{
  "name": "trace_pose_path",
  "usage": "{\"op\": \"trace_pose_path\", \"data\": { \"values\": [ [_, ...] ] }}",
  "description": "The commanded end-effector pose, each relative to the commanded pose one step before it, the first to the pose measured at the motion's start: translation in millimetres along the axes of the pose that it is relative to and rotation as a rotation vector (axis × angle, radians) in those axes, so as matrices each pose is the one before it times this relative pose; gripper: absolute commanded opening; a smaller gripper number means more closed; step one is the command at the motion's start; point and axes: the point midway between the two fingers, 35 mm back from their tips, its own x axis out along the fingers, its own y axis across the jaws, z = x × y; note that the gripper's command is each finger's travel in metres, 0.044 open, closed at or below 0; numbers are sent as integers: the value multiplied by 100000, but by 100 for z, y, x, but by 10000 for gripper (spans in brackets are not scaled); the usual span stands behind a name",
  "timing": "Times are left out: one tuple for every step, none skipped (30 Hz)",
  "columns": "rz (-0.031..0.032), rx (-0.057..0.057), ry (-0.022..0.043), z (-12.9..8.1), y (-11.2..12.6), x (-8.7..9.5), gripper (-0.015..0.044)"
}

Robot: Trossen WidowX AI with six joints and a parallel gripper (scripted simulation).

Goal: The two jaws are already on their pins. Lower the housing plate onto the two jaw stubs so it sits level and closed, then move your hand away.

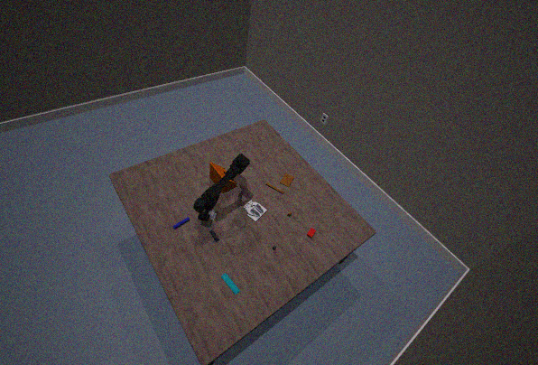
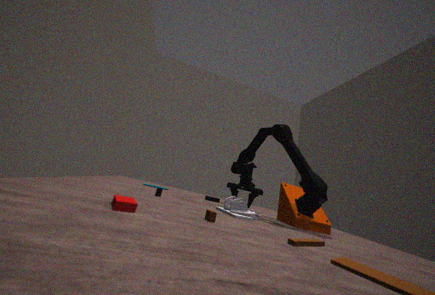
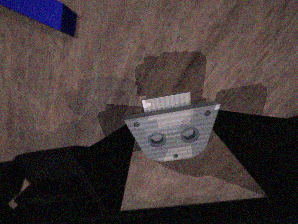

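The pale housing plate (image 3: 172,125), with two large round holes and several small ones, shows in the wrist view with a ribbed white strip along its far edge. It lies low over the table and shows as a small pale patch (image 1: 213,216) in the top view. My gripper (image 3: 168,119) (image 2: 241,201) is shut on the plate, one finger at each side edge. The white base (image 1: 256,218) (image 2: 242,217) lies apart from the hand, with grey-white jaws (image 1: 255,209) (image 2: 234,204) on it. The pins and stubs are too small to tell.
A blue bar (image 1: 181,223) (image 3: 40,14) and a black block (image 1: 214,235) (image 2: 212,198) lie near the hand. A teal bar (image 1: 230,284), red block (image 1: 311,232) (image 2: 124,204), small brown block (image 2: 210,215) and orange pieces (image 1: 287,180) (image 2: 306,242) lie farther out. The orange arm mount (image 2: 288,205) stands behind.
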Motion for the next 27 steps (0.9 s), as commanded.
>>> {"op": "trace_pose_path", "data": {
  "values": [
    [9, -5, 19, -4, 3, -1, 351],
    [0, 0, 0, 0, 0, 0, 351],
    [0, 0, 0, 0, 0, 0, 351],
    [2, 4, 1, 0, 6, -50, 351],
    [7, 11, 2, 0, 19, -150, 351],
    [11, 19, 3, 0, 29, -250, 351],
    [13, 23, 4, 0, 33, -309, 351],
    [12, 23, 5, 0, 30, -311, 351],
    [11, 23, 5, 1, 26, -312, 351],
    [10, 23, 6, 1, 23, -313, 351],
    [9, 23, 6, 1, 19, -314, 351],
    [8, 23, 7, 1, 16, -315, 351],
    [7, 23, 7, 1, 12, -316, 351],
    [6, 23, 8, 2, 9, -317, 351],
    [6, 23, 8, 2, 5, -318, 351],
    [5, 23, 9, 2, 2, -319, 351],
    [4, 22, 9, 2, -2, -320, 351],
    [3, 22, 10, 2, -6, -321, 351],
    [2, 22, 10, 2, -9, -321, 351],
    [1, 22, 11, 2, -13, -322, 351],
    [0, 22, 11, 3, -16, -323, 351],
    [0, 22, 12, 3, -20, -323, 351],
    [-1, 22, 12, 3, -24, -324, 351],
    [-2, 21, 13, 3, -27, -324, 351],
    [-3, 21, 14, 3, -31, -325, 351],
    [-4, 21, 14, 3, -35, -325, 351],
    [-4, 17, 12, 2, -31, -265, 351]
  ]
}}
